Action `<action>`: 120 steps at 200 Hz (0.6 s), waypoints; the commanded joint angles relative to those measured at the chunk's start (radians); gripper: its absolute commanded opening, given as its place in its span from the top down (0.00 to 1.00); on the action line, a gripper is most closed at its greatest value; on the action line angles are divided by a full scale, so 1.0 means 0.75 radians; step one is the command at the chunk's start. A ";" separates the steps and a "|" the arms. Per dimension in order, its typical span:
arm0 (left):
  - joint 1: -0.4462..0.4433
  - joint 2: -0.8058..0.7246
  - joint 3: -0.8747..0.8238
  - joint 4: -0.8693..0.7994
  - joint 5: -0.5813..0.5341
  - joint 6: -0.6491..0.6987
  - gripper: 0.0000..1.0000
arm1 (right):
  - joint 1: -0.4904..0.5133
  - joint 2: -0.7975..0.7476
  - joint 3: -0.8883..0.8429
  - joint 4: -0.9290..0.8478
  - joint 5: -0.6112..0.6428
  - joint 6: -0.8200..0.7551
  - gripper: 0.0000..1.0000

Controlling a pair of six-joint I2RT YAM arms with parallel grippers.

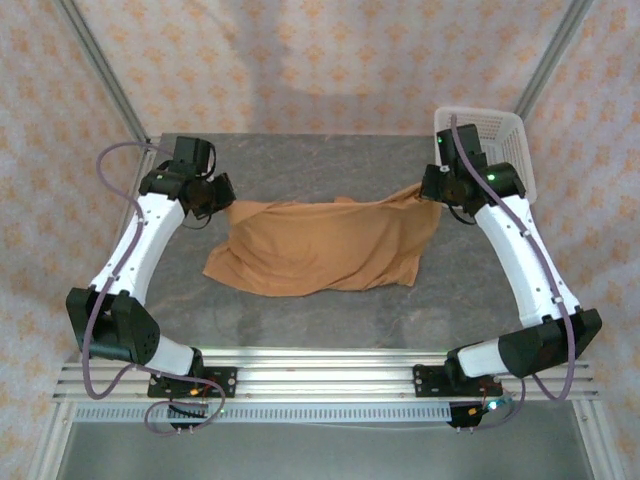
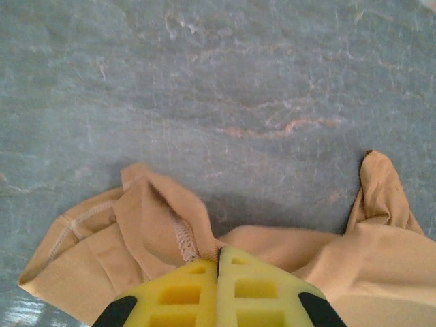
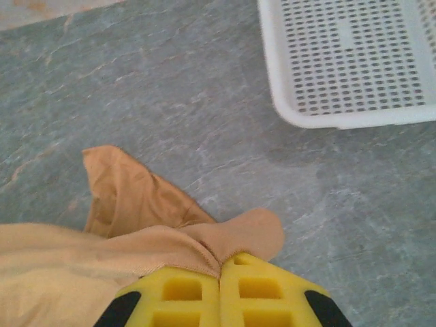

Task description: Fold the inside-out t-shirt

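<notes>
Your left gripper [image 2: 219, 262] was clenched on a stitched edge of the inside-out t-shirt [image 1: 320, 245], soft orange-tan cloth held up and stretched over the grey marbled desk [image 1: 300, 315]. Your right gripper [image 3: 219, 269] pinched its other corner, near the white perforated plastic basket [image 1: 505, 140], rectangular, at the far right.

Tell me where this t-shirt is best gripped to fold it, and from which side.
By its two far corners, pinched from above at the outer ends. The t-shirt hangs spread crosswise with thin edges there, and the left gripper and right gripper are shut on those, so lifting further would likely keep it stretched flat.
</notes>
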 commanded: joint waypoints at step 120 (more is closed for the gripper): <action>0.205 0.625 1.415 0.197 0.358 -0.212 1.00 | -0.078 0.408 1.033 0.425 -0.085 -0.173 1.00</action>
